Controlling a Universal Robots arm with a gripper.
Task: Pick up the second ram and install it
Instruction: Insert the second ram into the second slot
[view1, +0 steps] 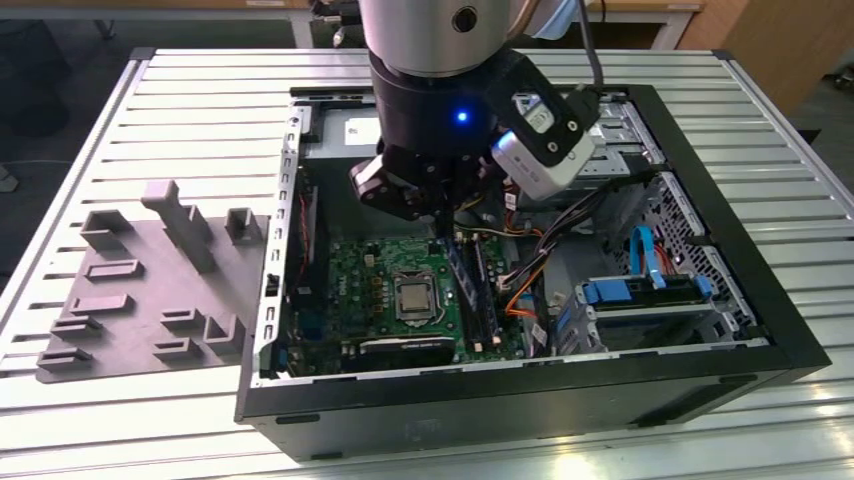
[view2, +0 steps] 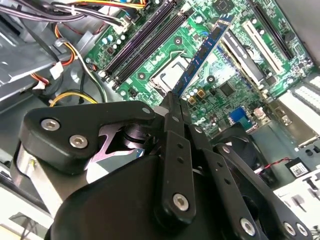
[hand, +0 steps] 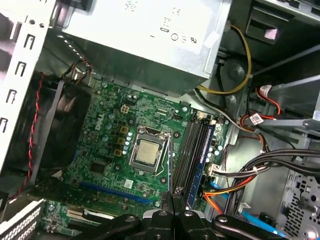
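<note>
Open computer case (view1: 534, 410) on slatted table (view1: 200, 100); grey fixture (view1: 134, 300) beside (exterior view's left); motherboard (hand: 100, 145) inside.

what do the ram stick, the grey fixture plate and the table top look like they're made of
The second ram: a thin, rigid circuit board, blue-tinted with small dark chips, likely fibreglass laminate.
The grey fixture plate: matte plastic, judging by its dull, even grey; possibly printed.
The table top: ribbed light metal with a soft sheen, probably aluminium.

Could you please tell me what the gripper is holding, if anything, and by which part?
The gripper is shut on the second ram, pinching it at one end; the rest of the stick juts out over the motherboard.
</note>
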